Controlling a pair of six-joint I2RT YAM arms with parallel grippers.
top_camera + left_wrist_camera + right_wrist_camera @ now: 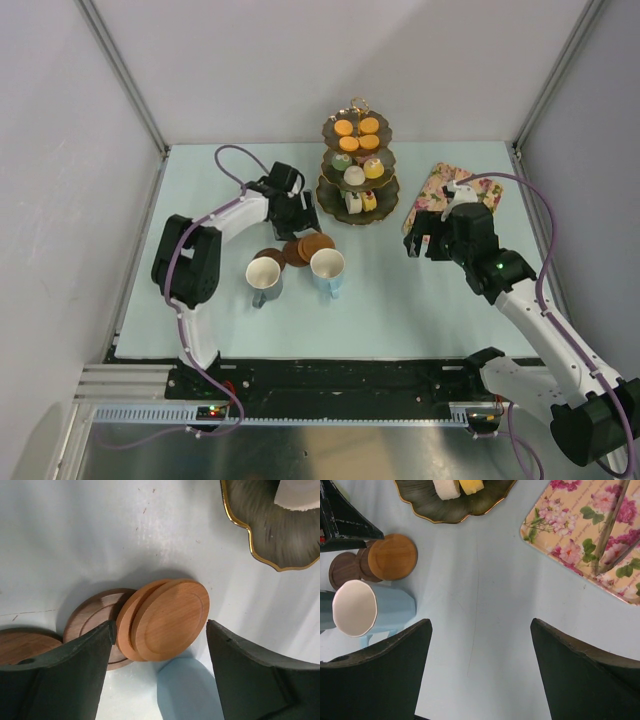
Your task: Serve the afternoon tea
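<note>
Top external view: the left gripper [297,215] hangs over the brown coasters [300,248], just beyond the grey mug [264,277] and blue mug [327,268]. Its jaws are spread, straddling the pale top pair, likely to lift one for a mug. Farther right, the three-tier stand [358,160] displays the cakes [357,134]. The right gripper [428,243], spread and empty, hovers beside the floral tray [432,196].

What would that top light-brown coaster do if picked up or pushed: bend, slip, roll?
Probably stiff: the top coaster looks like a solid wooden disc. Its smooth face and thin rim may slip. Lying flat atop other coasters, it would likely slide, not roll.
</note>
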